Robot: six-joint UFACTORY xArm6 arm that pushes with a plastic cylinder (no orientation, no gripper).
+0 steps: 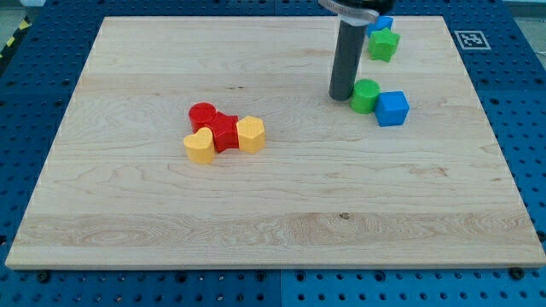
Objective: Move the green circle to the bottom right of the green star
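The green circle [365, 95] lies on the wooden board at the upper right, touching a blue cube [392, 108] on its right. The green star [383, 43] sits near the board's top edge, above the circle and slightly to the right. My tip [341, 95] is the lower end of the dark rod and stands right against the circle's left side.
A blue block [386, 23] is partly hidden behind the rod's mount, just above the green star. A cluster sits left of centre: a red circle [203, 113], a red star [224, 133], a yellow heart [199, 146] and a yellow hexagon [251, 134].
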